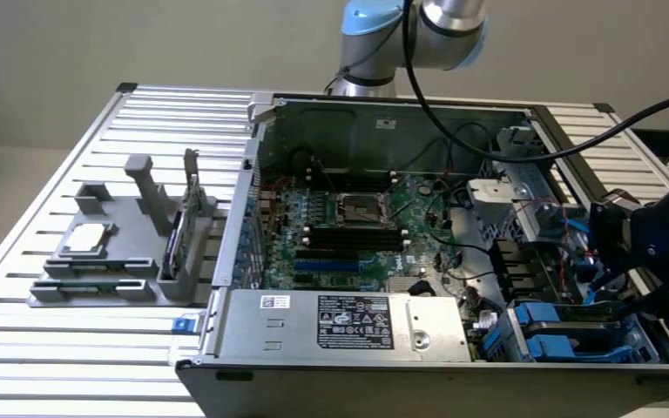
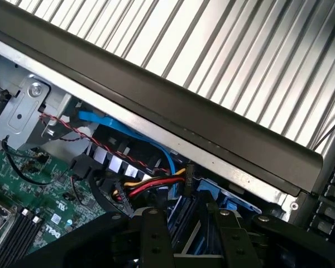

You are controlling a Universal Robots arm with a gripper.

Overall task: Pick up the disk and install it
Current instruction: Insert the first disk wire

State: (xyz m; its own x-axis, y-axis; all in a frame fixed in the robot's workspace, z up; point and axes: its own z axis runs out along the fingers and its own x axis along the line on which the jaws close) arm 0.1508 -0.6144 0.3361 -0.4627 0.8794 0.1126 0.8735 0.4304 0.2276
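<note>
My gripper (image 1: pixel 616 300) hangs over the drive bays at the near corner of the open computer case (image 1: pixel 347 348), on the exterior view's right. In the wrist view its two black fingers (image 2: pixel 156 234) stand on either side of the disk (image 2: pixel 207 196), which is seen edge-on with a bright blue rail, and they are shut on it. The disk (image 1: pixel 609 348) is still going down at the inner bay, with the other blue carrier between it and the case's near side wall (image 2: pixel 173 120). How deep it sits in the bay is hidden by the gripper.
A second blue drive carrier (image 1: pixel 543 329) sits in the neighbouring bay. Red, yellow and black power wires (image 2: pixel 151 187) and a blue cable (image 2: pixel 106 120) run close to the fingers. The motherboard (image 1: pixel 347 226) fills the case floor. A grey fixture (image 1: pixel 114 252) with a small chip and a card stands at the exterior view's left.
</note>
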